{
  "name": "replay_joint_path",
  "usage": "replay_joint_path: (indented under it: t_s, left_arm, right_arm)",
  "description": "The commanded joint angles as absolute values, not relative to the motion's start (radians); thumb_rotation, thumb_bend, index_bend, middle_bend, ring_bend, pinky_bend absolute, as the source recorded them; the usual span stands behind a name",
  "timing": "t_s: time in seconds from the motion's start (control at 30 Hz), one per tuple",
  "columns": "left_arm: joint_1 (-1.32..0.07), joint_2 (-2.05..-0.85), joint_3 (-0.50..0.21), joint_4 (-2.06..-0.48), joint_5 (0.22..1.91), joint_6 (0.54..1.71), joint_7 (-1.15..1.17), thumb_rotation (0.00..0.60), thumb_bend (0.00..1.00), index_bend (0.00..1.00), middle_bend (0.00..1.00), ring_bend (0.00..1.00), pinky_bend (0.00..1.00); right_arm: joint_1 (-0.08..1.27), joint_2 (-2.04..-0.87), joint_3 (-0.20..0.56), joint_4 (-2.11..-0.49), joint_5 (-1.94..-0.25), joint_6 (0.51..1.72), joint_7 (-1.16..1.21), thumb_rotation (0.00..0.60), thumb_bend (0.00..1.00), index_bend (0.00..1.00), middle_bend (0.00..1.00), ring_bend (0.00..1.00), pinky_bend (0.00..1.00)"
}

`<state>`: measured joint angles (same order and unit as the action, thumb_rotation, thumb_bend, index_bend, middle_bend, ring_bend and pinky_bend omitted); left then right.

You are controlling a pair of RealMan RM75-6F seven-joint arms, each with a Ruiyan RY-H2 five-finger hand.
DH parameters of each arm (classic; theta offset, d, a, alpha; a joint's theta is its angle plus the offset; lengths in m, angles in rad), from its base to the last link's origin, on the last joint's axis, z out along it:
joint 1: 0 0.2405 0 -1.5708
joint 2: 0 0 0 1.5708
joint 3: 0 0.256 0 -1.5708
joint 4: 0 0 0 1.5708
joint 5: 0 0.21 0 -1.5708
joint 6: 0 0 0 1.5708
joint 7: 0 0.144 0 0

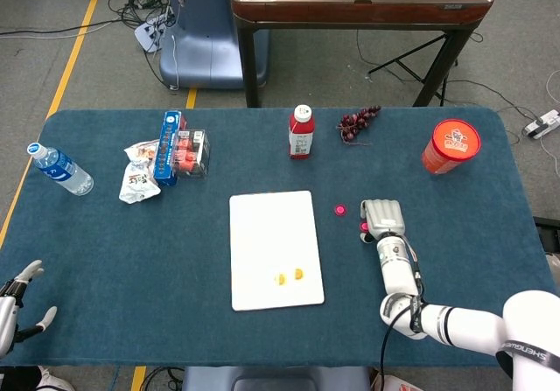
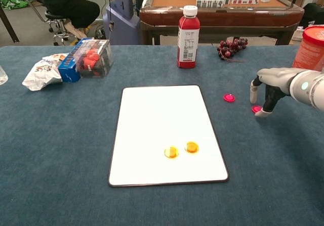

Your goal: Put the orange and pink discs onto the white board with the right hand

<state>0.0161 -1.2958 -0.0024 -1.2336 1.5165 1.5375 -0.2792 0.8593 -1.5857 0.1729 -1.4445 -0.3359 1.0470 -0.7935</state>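
Right hand (image 2: pixel 270 84) rests palm-down on the blue table cover (image 2: pixel 61 150), fingertips curled onto the nearer pink disc (image 2: pixel 256 108); we cannot tell whether that disc is pinched or merely touched. We find the second pink disc (image 2: pixel 229 97) just beside it, between the hand and the white board (image 2: pixel 152 115). Both orange discs (image 2: pixel 181 149) already lie side by side on the board's near half. We judge the pink discs thin, rigid, light and smooth, lying flat on cloth with little edge to catch; taking hold across opposite rim points, or sliding one along first, looks the surest approach. Left hand (image 1: pixel 16 308) sits idle with fingers spread at the table's near corner.
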Motion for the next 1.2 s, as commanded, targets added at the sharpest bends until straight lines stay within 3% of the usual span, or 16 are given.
replay_joint_path:
  t_s: [0.03,0.43,0.73,1.2]
  left_arm:
    - [0.016,-1.296,-0.002,-1.233,1.517,1.538,-0.280,0.600,0.29,0.14,0.24,0.26,0.50]
    - [0.016,-1.299,-0.002,-1.232,1.517,1.535,-0.278,0.600,0.29,0.14,0.24,0.26,0.50]
    - [0.019,-1.300,0.000,-1.227,1.516,1.534,-0.284,0.600,0.29,0.14,0.24,0.26,0.51]
    - [0.013,-1.299,-0.003,-1.237,1.522,1.535,-0.269,0.600,0.29,0.14,0.24,0.26,0.50]
  right_arm:
    - [0.858,-1.586,0.173,-1.440,-0.332,1.044,-0.794,0.600,0.22,0.42,1.00,1.00,1.00]
    - [0.856,-1.587,0.175,-1.424,-0.313,1.029,-0.799,0.600,0.23,0.43,1.00,1.00,1.00]
    - [0.854,-1.591,0.180,-1.422,-0.317,1.025,-0.792,0.600,0.26,0.52,1.00,1.00,1.00]
    - [0.863,-1.474,0.231,-1.591,-0.348,1.076,-0.777,0.600,0.26,0.53,1.00,1.00,1.00]
